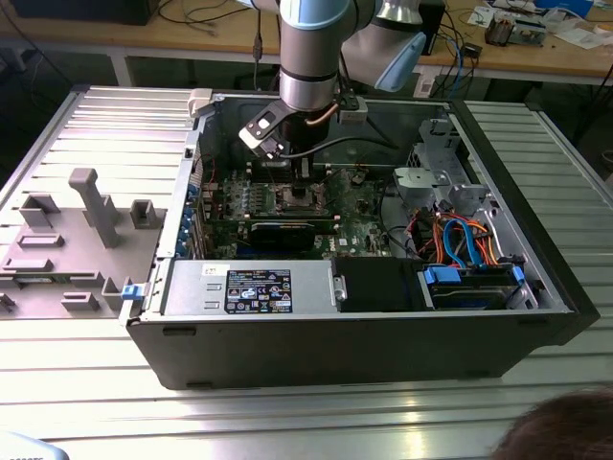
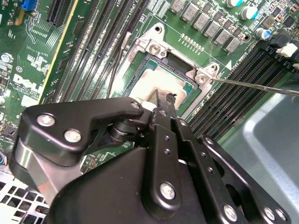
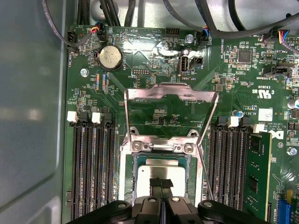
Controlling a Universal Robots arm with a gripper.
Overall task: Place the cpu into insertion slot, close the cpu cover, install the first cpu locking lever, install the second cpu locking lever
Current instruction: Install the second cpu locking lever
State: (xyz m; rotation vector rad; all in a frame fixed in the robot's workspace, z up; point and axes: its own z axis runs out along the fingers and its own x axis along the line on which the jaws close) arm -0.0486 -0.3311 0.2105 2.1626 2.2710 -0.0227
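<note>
Already the cpu [image 3: 152, 169] is lying flat in the insertion slot [image 3: 125, 184], so the first step is being judged done. The fingers [image 3: 156, 185] are being held pressed together with nothing gripped, their tips right at the chip's top. The cpu cover [image 3: 170, 92] is being left swung open beyond the slot. The thin locking levers [image 2: 252, 85] are standing unlatched, so closing and both latchings are being judged outstanding.

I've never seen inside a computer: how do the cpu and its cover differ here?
The cpu is a solid plate; the cpu cover is a frame with a cut-out window. The cpu lies flat in the insertion slot; the cpu cover is swung open, away from it. The cpu cover looks wider than the cpu. Both are squarish silver-grey metal.
</note>
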